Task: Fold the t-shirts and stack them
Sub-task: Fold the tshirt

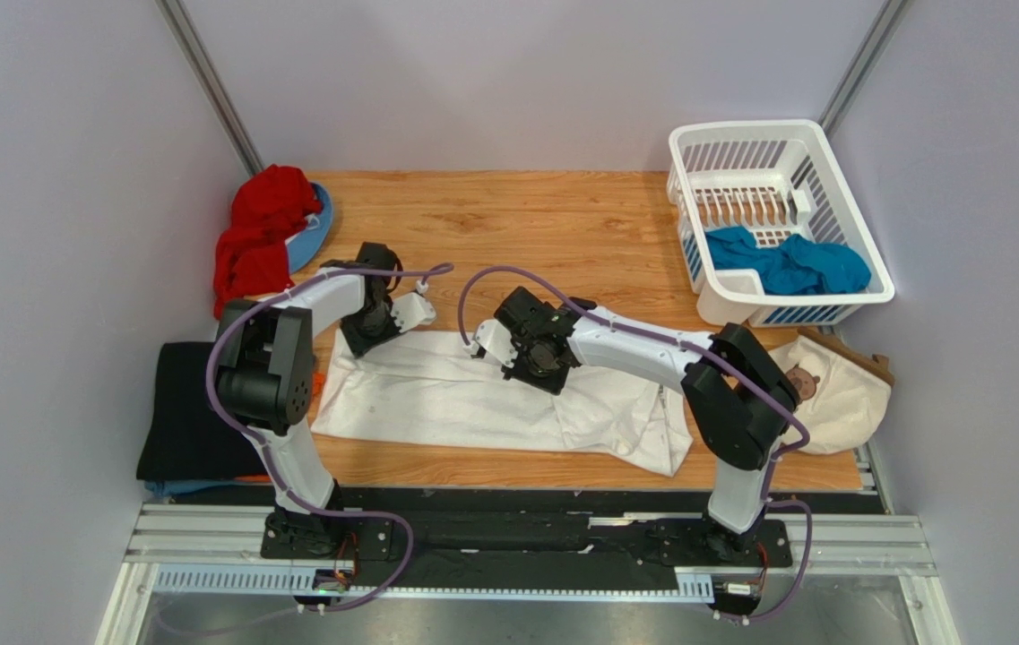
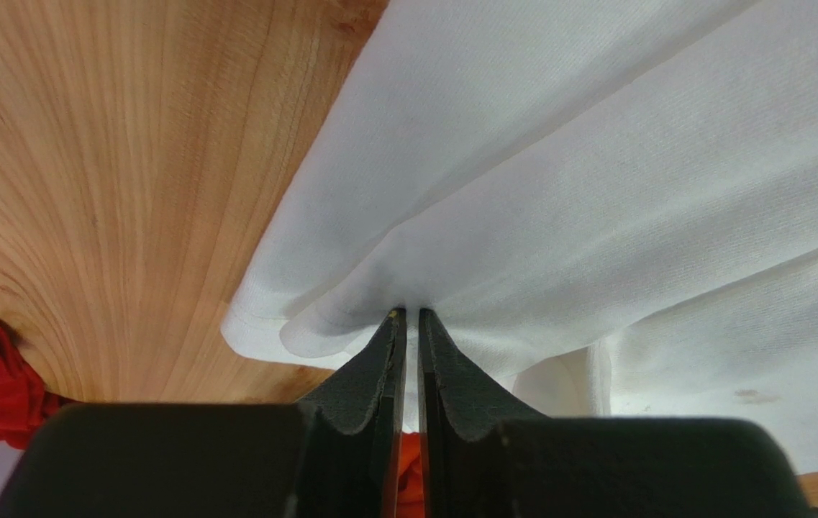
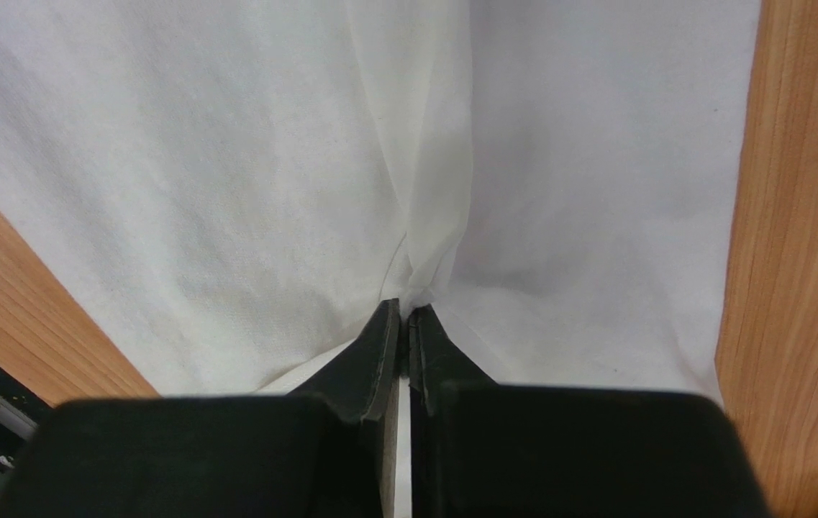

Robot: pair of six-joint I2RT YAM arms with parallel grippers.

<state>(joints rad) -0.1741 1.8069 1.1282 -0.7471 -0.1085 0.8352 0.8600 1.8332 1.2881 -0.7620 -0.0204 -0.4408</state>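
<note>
The white t-shirt lies spread on the counter just in front of both arm bases. Its long axis runs left to right, so it lies across the arms rather than away from them. The left tool has hold of its far edge, and the right tool pinches the cloth in from that edge. The left tool sits at the far-left corner, and the right tool is further right, about at the middle of the cloth. Each arm is nearest its own end of the cloth. The right-hand stretch of the shirt, past the right tool and under that arm, has nothing holding it.

Both tools are pinched almost closed, with only a thin slit between the jaws. In the left wrist view the cloth gathers into soft rolls right at the fingertips, so I judge it has more than one layer. In the right wrist view a crease runs straight up from the tips.

With the left grip on the far edge and the right one mid-cloth, I expect that edge to be drawn toward the near one, and the loose right end may lag or drag.

Well apart from this, a teal shirt sits in the white basket at the far right. A red garment is heaped far left, and a black shirt lies beside the left arm.
</note>
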